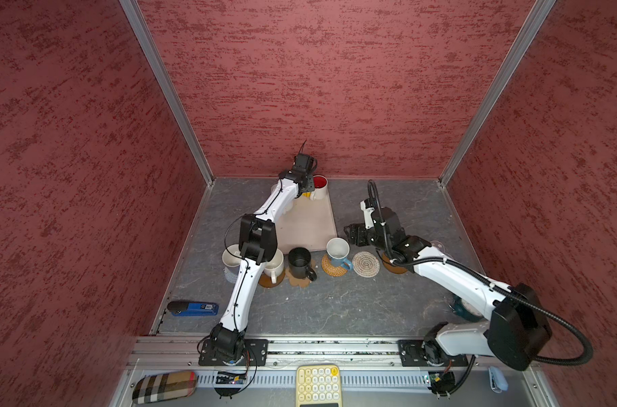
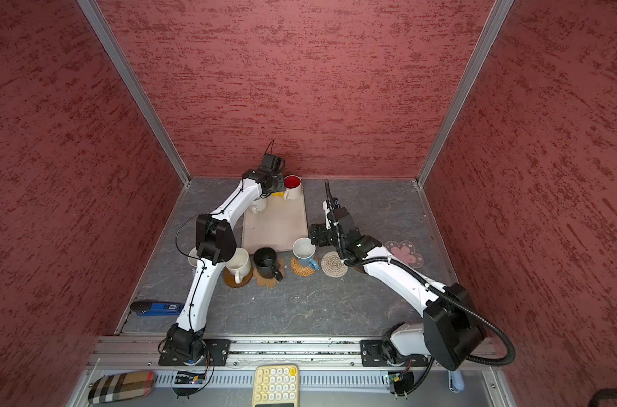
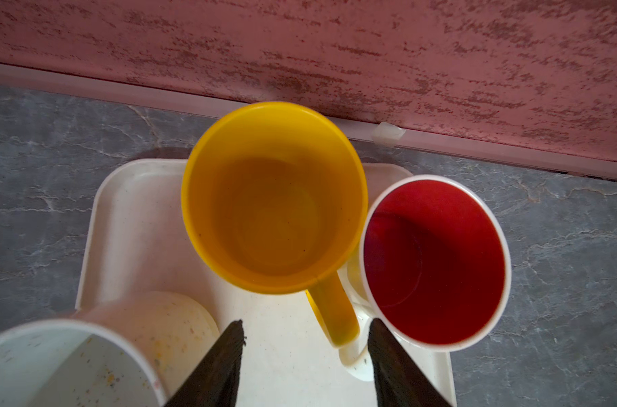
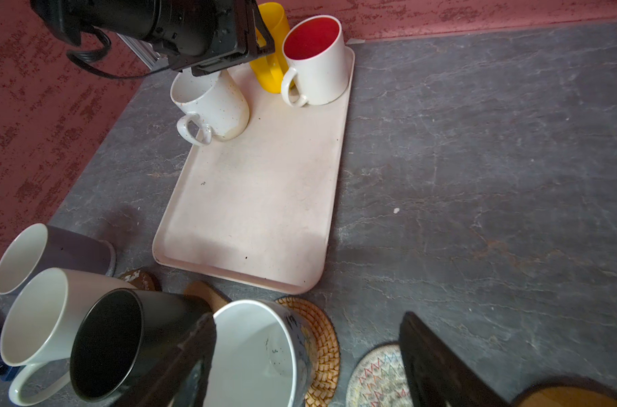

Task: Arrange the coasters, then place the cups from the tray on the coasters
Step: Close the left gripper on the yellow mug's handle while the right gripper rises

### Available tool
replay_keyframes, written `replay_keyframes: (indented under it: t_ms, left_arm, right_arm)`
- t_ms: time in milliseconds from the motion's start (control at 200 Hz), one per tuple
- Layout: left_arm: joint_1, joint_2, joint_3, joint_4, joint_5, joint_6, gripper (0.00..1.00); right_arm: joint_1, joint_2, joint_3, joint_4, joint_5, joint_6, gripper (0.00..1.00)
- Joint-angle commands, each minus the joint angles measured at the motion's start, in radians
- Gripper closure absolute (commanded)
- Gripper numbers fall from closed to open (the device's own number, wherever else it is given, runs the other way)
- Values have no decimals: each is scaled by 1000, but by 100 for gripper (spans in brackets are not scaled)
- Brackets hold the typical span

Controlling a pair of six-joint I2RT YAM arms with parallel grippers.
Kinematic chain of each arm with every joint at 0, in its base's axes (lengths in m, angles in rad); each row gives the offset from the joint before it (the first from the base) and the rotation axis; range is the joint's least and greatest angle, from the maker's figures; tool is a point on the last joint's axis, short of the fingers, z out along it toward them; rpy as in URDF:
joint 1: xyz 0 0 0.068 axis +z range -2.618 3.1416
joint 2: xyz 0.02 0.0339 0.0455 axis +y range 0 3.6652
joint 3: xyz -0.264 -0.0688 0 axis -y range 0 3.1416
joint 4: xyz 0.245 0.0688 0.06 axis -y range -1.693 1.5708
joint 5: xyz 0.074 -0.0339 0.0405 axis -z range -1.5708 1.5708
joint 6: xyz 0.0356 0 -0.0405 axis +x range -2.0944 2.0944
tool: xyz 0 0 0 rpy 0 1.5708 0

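1. In both top views the tray [image 1: 310, 229] lies on the grey table [image 1: 335, 306], toward the back wall. Three cups stand at its far end: the yellow cup [image 1: 308, 194], mostly hidden, the red-lined cup [image 1: 320, 186] and the speckled cup [image 2: 258, 205]. The left gripper [image 1: 306, 186] hangs over the yellow cup, and its jaws cannot be read from here.
2. A row runs along the tray's near edge. The pale cup [image 1: 231, 255] sits on the grey woven coaster [image 1: 229, 277], the white cup [image 1: 274, 264] on an amber coaster [image 1: 270, 281], the black cup [image 1: 300, 260] on the paw coaster [image 1: 297, 280], and the light blue cup [image 1: 338, 251] on the rattan coaster [image 1: 330, 269]. The whitish woven coaster [image 1: 366, 263] is bare. The second amber coaster [image 1: 393, 267] lies partly under the right arm, and the pink flower coaster [image 2: 404, 253] lies bare further right. The right gripper [image 1: 349, 234] hovers just beside the light blue cup.
3. In the left wrist view the left gripper's fingers [image 3: 222, 363] stand apart on either side of the yellow cup's handle, and neither clearly presses on it. The yellow cup [image 3: 275, 211] stands upright on the tray [image 3: 130, 229], just beside the red-lined cup [image 3: 433, 264].
4. In the right wrist view the right gripper's fingers [image 4: 437, 366] are spread wide and hold nothing. They are above the light blue cup [image 4: 250, 352] and the whitish woven coaster [image 4: 377, 380].
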Motion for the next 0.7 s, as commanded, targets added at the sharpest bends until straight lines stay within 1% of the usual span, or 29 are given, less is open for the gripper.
replay_keyframes:
  t_ms: [0,621,696]
  left_arm:
    - [-4,29,22,24,-16,-18,42]
    - [15,82,32,52,-11,-56,42]
    - [20,88,34,52,-8,-59,44]
  right_arm:
    - [-2,-23,-25,21,25,13,18]
    - [-2,-100,-109,32,30,37,19]
    - [-2,-100,-116,32,31,38,19]
